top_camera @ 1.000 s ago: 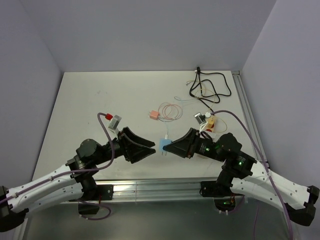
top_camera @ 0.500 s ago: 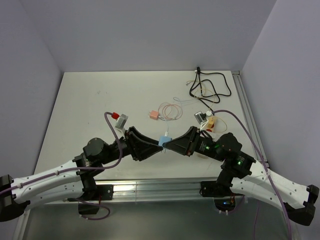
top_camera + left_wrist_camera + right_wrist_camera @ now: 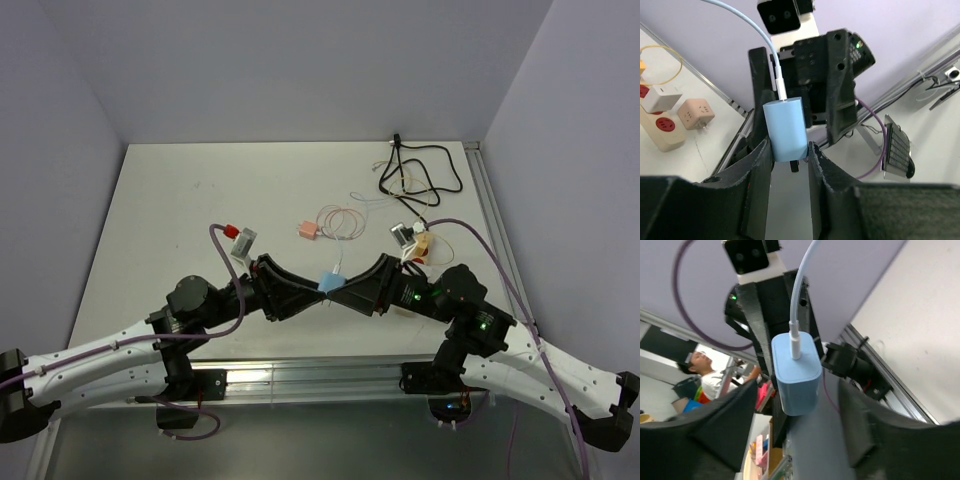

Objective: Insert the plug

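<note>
1. From above, only a sliver of the blue charger plug [image 3: 329,283] shows between the left gripper [image 3: 312,290] and the right gripper [image 3: 346,290]. How their jaws stand cannot be read there.
2. In the left wrist view, the plug's lower end shows between the left gripper's fingertips [image 3: 760,175].
3. The right gripper's fingers [image 3: 725,435] are dark blurs, cut off by the picture's bottom edge.
4. The power strip [image 3: 659,131] runs off the left edge.
5. A person [image 3: 699,365] in the background is blurred and partly hidden.

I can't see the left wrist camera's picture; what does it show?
The left hand pinches a light blue charger plug, a white cable rising from its top. A beige power strip lies at left.
</note>
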